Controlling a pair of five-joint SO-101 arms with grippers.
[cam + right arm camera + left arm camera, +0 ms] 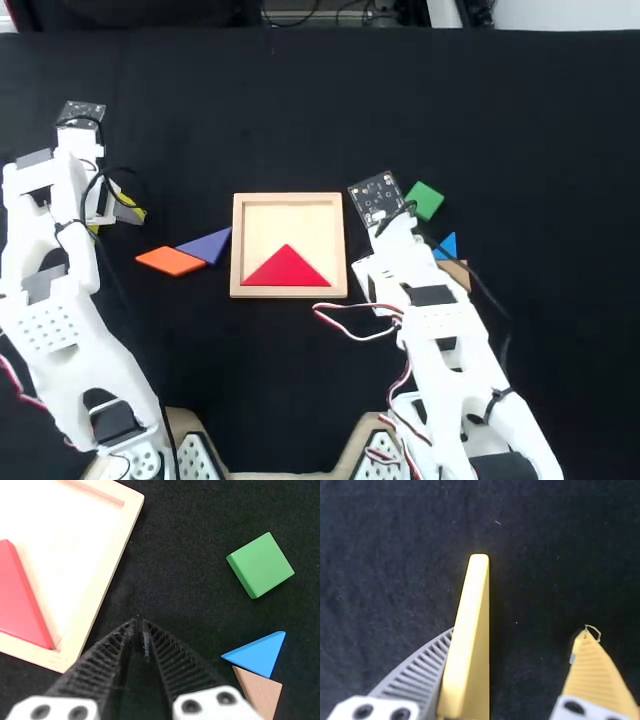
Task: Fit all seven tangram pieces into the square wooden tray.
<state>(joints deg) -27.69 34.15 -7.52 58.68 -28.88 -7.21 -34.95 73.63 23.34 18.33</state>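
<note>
Table [300, 120]: black cloth, both arms on the near side.

Tray [238, 250] sits mid-table. One piece is seated: the big red triangle [287, 268], base along the near rim and apex pointing at the tray's centre. So 1 of 7 is in and it's early.

Yellow piece [470, 640] is at the left tool [520, 635], well left of the tray. It stands on edge, flat against one finger. The other finger [592, 670] is apart from it with a dark gap between, so I read the jaws as open and not clamping (can't tell whether the piece bears on the table).

Loose pieces, left of the tray: orange parallelogram [170, 260] touching the purple triangle [207, 245], whose tip is just beside the tray rim. Right of the tray: green square [260, 565] by itself, then the blue triangle [257, 652] touching a tan piece [260, 692].

Right tool [139, 627] is closed tip to tip on nothing, over bare cloth just beside the tray's right rim.

Step in hand, my read: the yellow piece is next to go in.

The next move calls for:
- closing the left jaws on it properly
- carrying it to the tray
- laying it flat in the open area beyond the red triangle, edges square to the rim

Risk: an on-edge piece tips or lands skewed.
</note>
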